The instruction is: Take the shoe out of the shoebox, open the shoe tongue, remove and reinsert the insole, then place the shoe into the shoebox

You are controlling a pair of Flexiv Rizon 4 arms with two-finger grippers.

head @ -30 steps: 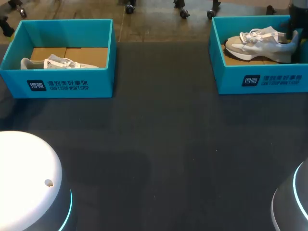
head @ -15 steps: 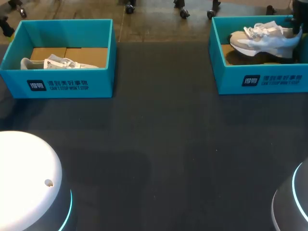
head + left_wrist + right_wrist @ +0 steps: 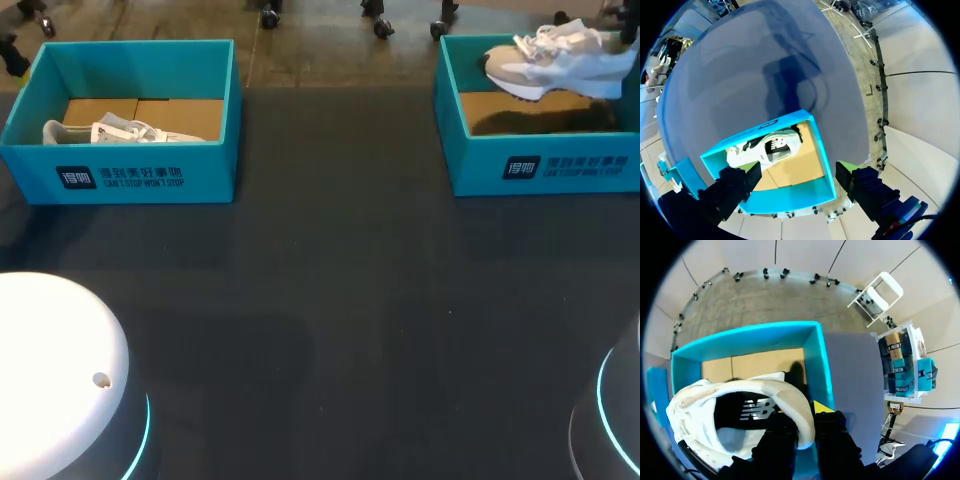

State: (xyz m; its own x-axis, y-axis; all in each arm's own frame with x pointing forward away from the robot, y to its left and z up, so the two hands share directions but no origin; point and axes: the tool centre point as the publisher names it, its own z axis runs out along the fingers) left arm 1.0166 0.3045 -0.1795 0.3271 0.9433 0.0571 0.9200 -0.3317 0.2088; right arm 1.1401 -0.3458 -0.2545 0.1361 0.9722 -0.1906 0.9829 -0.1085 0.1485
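— Above the right shoebox (image 3: 545, 170), what's changed?
— The shoe (image 3: 555, 62) has lifted clear of its floor; right hand (image 3: 805, 417) clamped on the heel collar; left hand (image 3: 798, 174) spread, empty; desk (image 3: 330, 300) next, I'd judge.

Bright, even light — soft shadows

The head view's edge cuts off the shoe (image 3: 560, 60) at the heel. One fingertip of the right end effector (image 3: 804, 416) is hidden inside its collar.
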